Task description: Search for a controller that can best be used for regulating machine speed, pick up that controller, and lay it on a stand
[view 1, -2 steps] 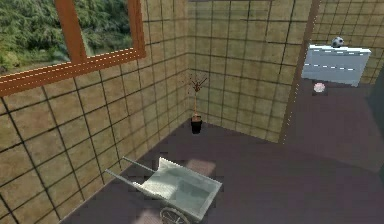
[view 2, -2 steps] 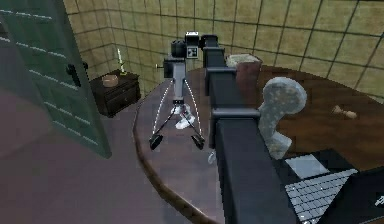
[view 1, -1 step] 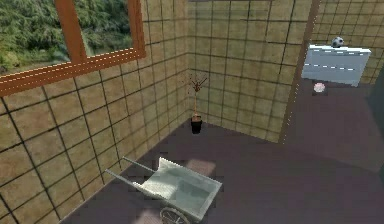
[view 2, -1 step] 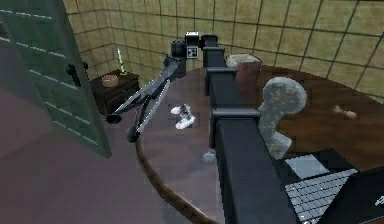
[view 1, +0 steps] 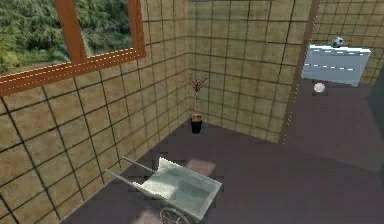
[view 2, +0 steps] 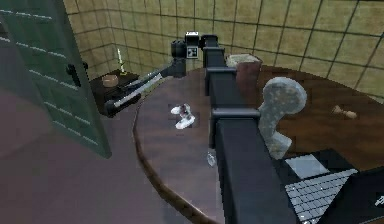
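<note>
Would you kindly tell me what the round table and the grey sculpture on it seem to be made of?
Round table: probably dark wood with a smooth finish, judging by its even brown surface. Grey sculpture: looks like matte stone, mottled grey.

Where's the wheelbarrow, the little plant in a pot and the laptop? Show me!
wheelbarrow (view 1: 175,183): forward view, on its pale tray.
potted plant (view 1: 197,125): forward view, on the dark pot in the tiled corner.
laptop (view 2: 322,192): arm side view, on its keyboard at the table's edge.
</note>
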Controlling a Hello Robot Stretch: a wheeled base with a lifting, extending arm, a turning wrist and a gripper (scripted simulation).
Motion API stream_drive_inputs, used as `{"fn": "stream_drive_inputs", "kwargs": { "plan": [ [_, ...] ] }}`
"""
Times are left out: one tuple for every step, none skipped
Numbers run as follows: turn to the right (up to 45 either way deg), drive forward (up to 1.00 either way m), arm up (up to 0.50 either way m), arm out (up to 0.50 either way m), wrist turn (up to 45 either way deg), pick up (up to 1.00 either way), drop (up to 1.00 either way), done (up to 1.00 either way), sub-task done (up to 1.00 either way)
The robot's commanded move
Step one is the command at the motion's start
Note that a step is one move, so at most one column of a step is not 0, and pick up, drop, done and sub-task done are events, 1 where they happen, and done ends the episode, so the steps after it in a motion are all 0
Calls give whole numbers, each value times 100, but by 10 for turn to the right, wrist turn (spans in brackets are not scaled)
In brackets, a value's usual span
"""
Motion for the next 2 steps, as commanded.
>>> {"fn": "stream_drive_inputs", "kwargs": {
  "plan": [
    [0,0,0,0,450,0,0,0,0],
    [0,0,0,0,360,0,0,0,0]
  ]
}}
